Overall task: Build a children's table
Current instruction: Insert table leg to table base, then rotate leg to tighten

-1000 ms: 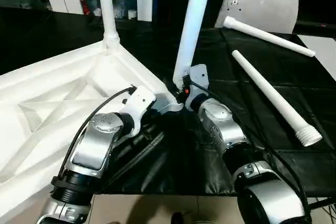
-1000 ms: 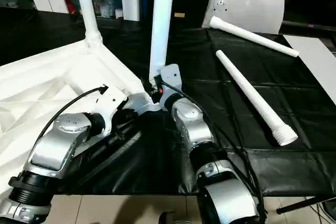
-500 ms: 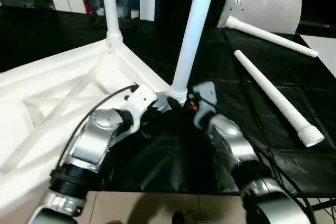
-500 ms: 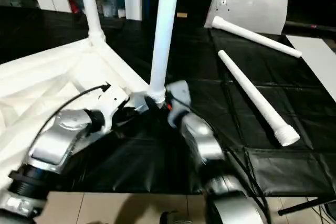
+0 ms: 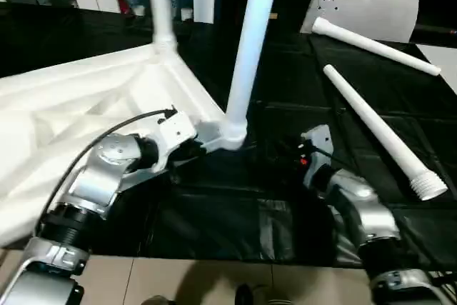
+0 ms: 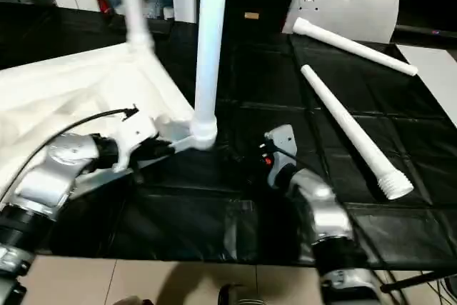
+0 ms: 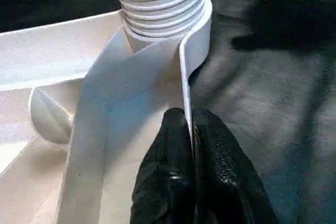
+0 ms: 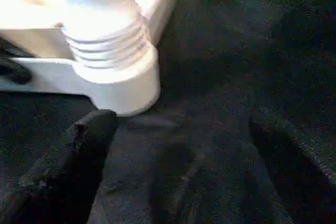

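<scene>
The white plastic tabletop lies upside down on the black-covered desk, its ribbed underside facing up. The left gripper is clenched on the thin edge wall of the tabletop, one black textured finger on each side, just beside the round corner socket. A smooth, round, tapered white leg stands upright in that socket, its ridged threaded end partly showing above the socket rim. A second leg stands in the far corner, beyond the left gripper.

The right gripper moves above the dark cloth near the socket, fingers spread wide and grasping nothing; one black finger ends just short of the socket's base.

Two more legs lie flat on the desk, well apart from the right gripper on its outer side, the nearer one showing a ridged end. A white pillow-like slab lies beyond them.
</scene>
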### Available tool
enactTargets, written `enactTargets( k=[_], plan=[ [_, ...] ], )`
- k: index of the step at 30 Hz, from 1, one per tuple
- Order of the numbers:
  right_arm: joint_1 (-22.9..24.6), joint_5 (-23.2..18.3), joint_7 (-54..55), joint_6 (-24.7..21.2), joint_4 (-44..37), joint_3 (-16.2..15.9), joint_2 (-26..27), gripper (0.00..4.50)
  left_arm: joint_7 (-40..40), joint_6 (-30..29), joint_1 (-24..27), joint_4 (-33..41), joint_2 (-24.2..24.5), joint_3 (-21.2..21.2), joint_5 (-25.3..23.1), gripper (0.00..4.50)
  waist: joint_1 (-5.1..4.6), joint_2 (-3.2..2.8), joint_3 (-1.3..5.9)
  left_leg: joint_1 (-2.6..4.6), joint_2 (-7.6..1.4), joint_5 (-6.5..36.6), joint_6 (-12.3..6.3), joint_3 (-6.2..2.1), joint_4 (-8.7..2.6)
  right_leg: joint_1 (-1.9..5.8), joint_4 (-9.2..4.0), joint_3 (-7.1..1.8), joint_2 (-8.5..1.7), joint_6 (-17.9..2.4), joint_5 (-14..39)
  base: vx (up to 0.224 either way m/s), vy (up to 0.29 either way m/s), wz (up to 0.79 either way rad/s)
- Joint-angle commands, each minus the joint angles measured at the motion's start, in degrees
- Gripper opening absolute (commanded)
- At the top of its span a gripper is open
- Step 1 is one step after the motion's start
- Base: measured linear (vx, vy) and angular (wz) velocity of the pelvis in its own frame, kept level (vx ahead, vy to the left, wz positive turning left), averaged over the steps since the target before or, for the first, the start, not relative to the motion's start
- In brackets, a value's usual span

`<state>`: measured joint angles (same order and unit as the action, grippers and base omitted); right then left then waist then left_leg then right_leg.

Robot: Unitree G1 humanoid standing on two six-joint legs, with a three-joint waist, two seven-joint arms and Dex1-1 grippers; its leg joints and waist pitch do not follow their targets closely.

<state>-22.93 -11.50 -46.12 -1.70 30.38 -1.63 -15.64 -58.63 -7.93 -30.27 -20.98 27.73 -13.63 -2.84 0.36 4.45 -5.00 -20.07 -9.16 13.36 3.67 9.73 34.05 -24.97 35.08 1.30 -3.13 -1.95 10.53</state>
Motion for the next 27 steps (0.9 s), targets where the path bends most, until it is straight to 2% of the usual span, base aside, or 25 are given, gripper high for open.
enactTargets(
  k=[1, 2, 4, 10, 11, 17, 18, 23, 24, 27],
  plan=[
    [-0.94, -0.65, -6.12, 0.25, -2.85, -1.55, -2.26, 4.49, -5.23, 4.66, -0.76, -1.96, 0.34, -2.73, 0.72, 0.00, 0.26, -0.04, 3.52, 0.10, -3.63, 0.19, -10.47, -0.48, -3.44, 4.11, -3.49, -2.58, -4.55, -16.37, 4.98, 0.000, 0.000, 0.00],
    [-1.07, -0.81, -7.88, -0.18, -3.41, -2.10, -2.97, 4.49, -6.29, 5.76, -1.02, -2.66, 0.39, -3.09, 0.80, 0.00, 0.40, -0.14, 3.42, 0.24, -3.73, 1.05, -9.92, -0.44, -3.49, 3.91, -3.50, -2.64, -4.63, -16.05, 5.88, 0.000, 0.000, 0.00],
    [-1.80, -0.77, -11.38, -1.36, -4.29, -3.36, -4.56, 4.49, -9.08, 8.66, -1.71, -4.52, 0.30, -3.93, 1.18, 0.00, 0.54, -0.13, 3.61, 0.27, -3.90, 0.83, -9.16, -0.50, -3.46, 3.97, -3.28, -2.64, -4.80, -15.86, 5.75, 0.000, 0.000, 0.00],
    [-4.04, -0.58, -18.19, -3.36, -4.12, -5.87, -6.98, 4.49, -13.97, 12.18, -2.81, -6.70, -0.12, -5.31, 1.85, 0.00, 1.56, 0.25, 3.95, 0.40, -3.73, -2.79, -10.07, -0.35, -3.07, 4.00, -2.52, -2.47, -4.78, -16.99, 0.77, 0.000, 0.000, 0.00],
    [-5.04, -0.25, -19.73, -3.04, -3.21, -6.53, -7.38, 4.49, -15.53, 13.94, -3.41, -7.76, -0.25, -5.92, 2.00, 0.00, 1.54, 0.53, 4.08, 0.35, -3.76, -2.90, -10.28, -0.34, -3.00, 4.09, -2.51, -2.47, -4.87, -16.95, 0.79, 0.000, 0.000, 0.00],
    [-8.03, 1.10, -20.63, -1.81, 1.28, -7.47, -6.50, 4.49, -18.34, 16.71, -4.49, -9.46, -0.88, -6.77, 1.84, 0.00, 1.71, 0.71, 4.30, 0.33, -3.82, -3.18, -9.39, -0.41, -2.88, 4.19, -2.32, -2.40, -5.10, -16.87, 1.64, 0.000, 0.000, 0.00],
    [-8.24, 1.04, -20.92, -1.88, 1.64, -7.54, -6.36, 4.15, -18.52, 16.73, -4.51, -9.43, -0.95, -6.80, 1.81, 0.00, 1.74, 0.80, 4.35, 0.37, -3.82, -3.89, -9.46, -0.37, -2.83, 4.17, -2.19, -2.37, -5.01, -17.00, 0.43, 0.000, 0.000, 0.00],
    [-9.34, 1.21, -22.29, -1.19, 3.88, -8.36, -5.15, 3.96, -19.12, 17.45, -4.62, -9.73, -1.34, -7.08, 1.84, 0.00, 1.94, 1.01, 4.53, 0.31, -3.81, -5.35, -10.29, -0.36, -2.64, 4.27, -1.90, -2.26, -5.09, -17.55, -0.98, 0.000, 0.000, 0.00],
    [-9.46, 1.27, -22.38, -1.06, 4.17, -8.48, -5.03, 3.72, -19.22, 17.57, -4.61, -9.77, -1.34, -7.13, 1.81, 0.00, 1.97, 1.06, 4.52, 0.33, -3.83, -5.36, -10.35, -0.34, -2.62, 4.24, -1.91, -2.24, -5.08, -17.56, -0.90, 0.000, 0.000, 0.00],
    [-10.19, 1.53, -22.61, -0.33, 5.66, -8.80, -4.26, 3.63, -19.57, 18.16, -4.51, -9.90, -1.21, -7.44, 1.67, 0.00, 2.10, 1.07, 4.49, 0.18, -3.82, -4.56, -9.86, -0.36, -2.57, 4.28, -1.97, -2.26, -5.17, -17.10, 0.75, 0.000, 0.000, 0.00]
  ],
)
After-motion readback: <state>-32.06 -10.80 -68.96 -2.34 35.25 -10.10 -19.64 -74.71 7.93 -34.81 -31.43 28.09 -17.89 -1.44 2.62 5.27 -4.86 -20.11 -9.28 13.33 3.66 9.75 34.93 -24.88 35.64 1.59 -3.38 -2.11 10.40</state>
